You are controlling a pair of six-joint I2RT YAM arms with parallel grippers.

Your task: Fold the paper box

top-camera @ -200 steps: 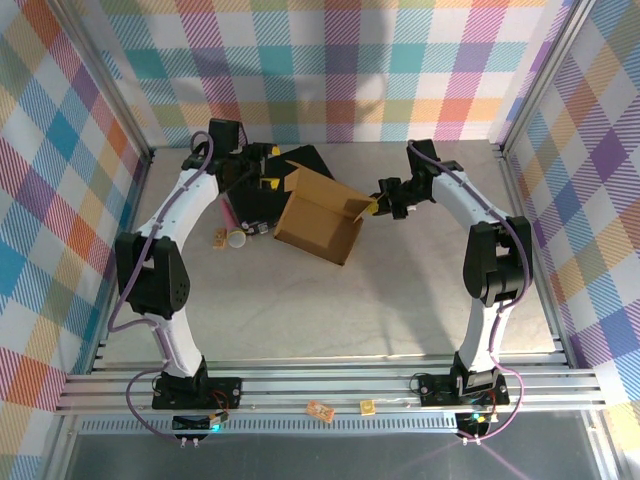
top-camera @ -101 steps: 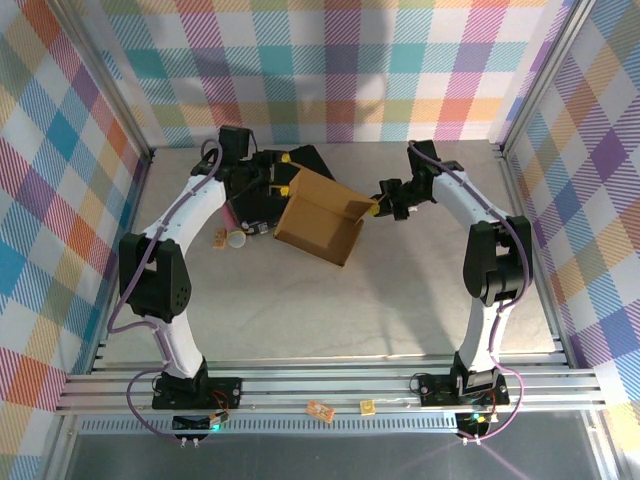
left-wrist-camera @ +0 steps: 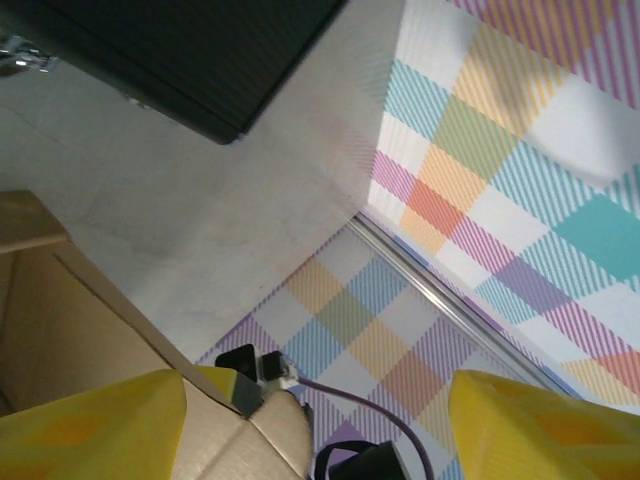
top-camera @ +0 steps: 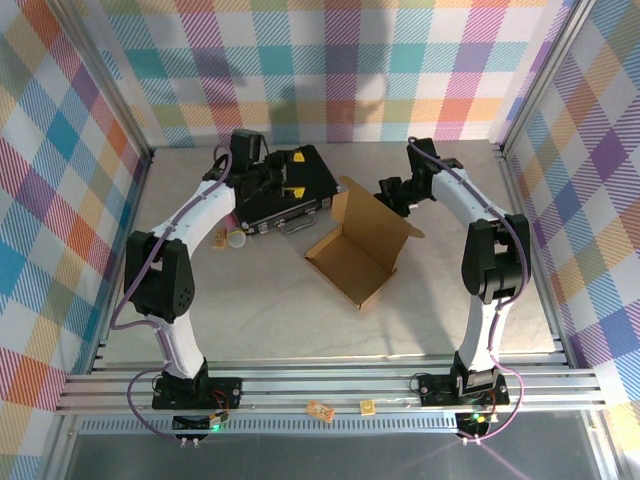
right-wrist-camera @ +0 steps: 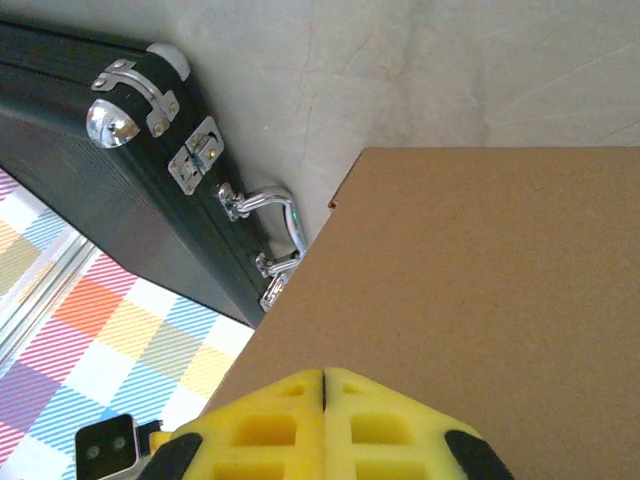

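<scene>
Item, white round lid [top-camera: 237, 239] and a small tan scrap [top-camera: 220, 238]: on the table [top-camera: 300, 310], just left of the black case [top-camera: 318, 178]; left gripper [top-camera: 294, 175]: poised above the case's top, released, its yellow fingers [left-wrist-camera: 90, 430] spread wide in the left wrist view with nothing between them; black case: flat on the table with lid shut, its chrome handle [right-wrist-camera: 270, 215] and latches on the long side that faces the paper box [top-camera: 362, 250]; paper box: brown cardboard, lying on the table just right of the case and a little nearer the arm bases, open side up, low walls raised round a bare floor, a broad flap [right-wrist-camera: 480, 280] standing on the far side, one corner of it close to the case's right end, contact not clear; right gripper [top-camera: 388, 192]: right of the case at the box's far flap, clenched, its yellow pads pressed together along a thin seam in the right wrist view, nothing seen between them, the cardboard panel directly beyond the tips.
</scene>
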